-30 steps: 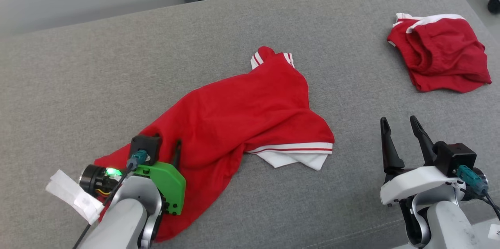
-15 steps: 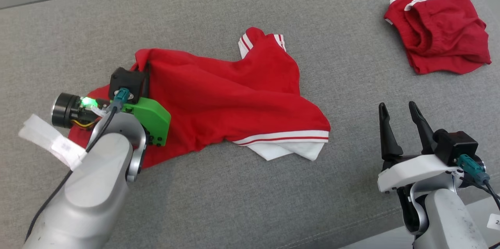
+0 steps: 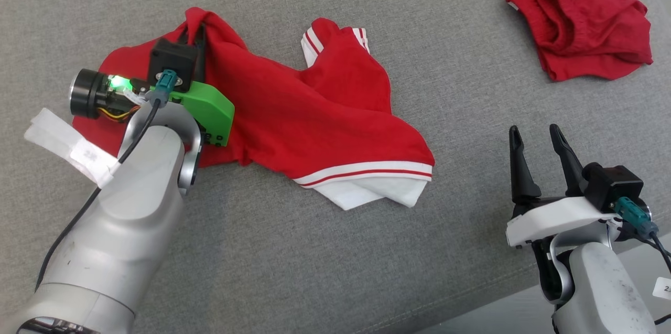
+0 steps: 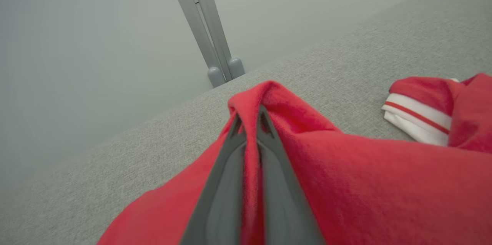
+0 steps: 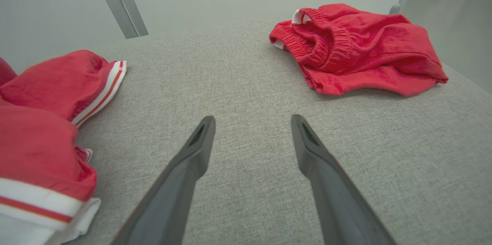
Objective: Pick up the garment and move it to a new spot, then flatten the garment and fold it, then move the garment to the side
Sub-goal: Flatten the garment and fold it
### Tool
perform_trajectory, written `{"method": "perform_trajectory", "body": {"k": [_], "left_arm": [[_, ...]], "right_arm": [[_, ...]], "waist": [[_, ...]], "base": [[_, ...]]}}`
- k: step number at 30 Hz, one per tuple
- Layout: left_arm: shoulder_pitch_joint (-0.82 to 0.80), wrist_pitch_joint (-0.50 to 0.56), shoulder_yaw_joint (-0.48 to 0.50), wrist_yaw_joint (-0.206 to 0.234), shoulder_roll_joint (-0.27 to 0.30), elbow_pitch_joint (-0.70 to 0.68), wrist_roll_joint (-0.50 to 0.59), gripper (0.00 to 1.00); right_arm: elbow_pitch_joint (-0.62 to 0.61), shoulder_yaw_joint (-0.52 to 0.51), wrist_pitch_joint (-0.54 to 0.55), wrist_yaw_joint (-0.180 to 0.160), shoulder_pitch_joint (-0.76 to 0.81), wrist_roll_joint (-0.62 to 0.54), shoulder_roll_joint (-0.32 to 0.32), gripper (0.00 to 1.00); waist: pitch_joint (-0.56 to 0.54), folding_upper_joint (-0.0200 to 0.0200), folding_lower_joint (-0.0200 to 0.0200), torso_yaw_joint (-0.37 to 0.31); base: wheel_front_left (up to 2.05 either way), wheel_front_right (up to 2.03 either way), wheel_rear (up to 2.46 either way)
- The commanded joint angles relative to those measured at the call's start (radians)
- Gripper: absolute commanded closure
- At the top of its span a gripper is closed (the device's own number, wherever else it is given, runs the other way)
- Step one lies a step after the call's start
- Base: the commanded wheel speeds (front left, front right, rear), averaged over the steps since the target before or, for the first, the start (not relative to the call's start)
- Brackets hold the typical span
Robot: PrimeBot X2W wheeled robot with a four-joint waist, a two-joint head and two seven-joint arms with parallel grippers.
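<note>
The left gripper (image 3: pixel 193 34) is pinching a raised fold of the red shirt (image 3: pixel 314 119) near the garment's far left edge. In the left wrist view its two dark fingers (image 4: pixel 226 191) are pressing together with a thin ridge of red cloth between them, and the cloth is peaking just over the tips. The shirt is lying crumpled across the middle of the grey fabric surface (image 3: pixel 314 260). It is stretching from the pinched corner at the upper left down to a white band with a red stripe (image 3: pixel 367 174) at the lower right. The pinched fold seems to be lifting slightly off the surface, though the head view is too steep to be sure.

The right gripper (image 3: pixel 534 132) is hovering at the lower right, well apart from the shirt, with its fingers spread wide and holding nothing. In the right wrist view they are pointing over bare grey fabric. A pair of red shorts (image 3: pixel 576 14) with a white waistband is lying bunched at the far right corner, apart from the shirt.
</note>
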Motion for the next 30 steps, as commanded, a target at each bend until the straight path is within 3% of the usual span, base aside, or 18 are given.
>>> {"method": "perform_trajectory", "body": {"k": [1,8,18,23,30], "left_arm": [[-0.016,-0.015,0.000,-0.010,-0.008,0.018,-0.002,0.00],[0.043,-0.058,0.024,-0.027,-0.055,0.034,-0.040,0.00],[0.329,-0.062,0.145,0.052,-0.025,-0.197,-0.089,0.00],[0.459,-0.047,0.175,0.075,-0.014,-0.206,-0.136,0.00],[0.473,-0.028,0.202,0.054,-0.018,-0.179,-0.192,0.00]], "right_arm": [[0.005,-0.001,-0.006,-0.002,-0.011,-0.005,-0.001,0.00],[0.015,-0.026,-0.009,-0.002,0.015,-0.024,-0.001,0.00],[0.004,-0.029,0.007,-0.002,0.050,-0.027,-0.002,0.00],[-0.005,-0.028,0.017,-0.002,0.055,-0.030,-0.002,0.00],[-0.023,-0.023,0.026,-0.002,0.050,-0.036,-0.002,0.00]], "waist": [[-0.007,-0.0001,0.0000,0.004],[-0.079,-0.0001,0.0000,0.060],[-0.161,-0.0001,0.0000,0.151],[-0.166,-0.0001,0.0000,0.162],[-0.148,-0.0001,0.0000,0.141]], "base": [[0.00,0.00,0.00],[0.00,0.00,0.00],[0.00,0.00,0.00],[0.00,0.00,0.00],[0.00,0.00,0.00]]}}
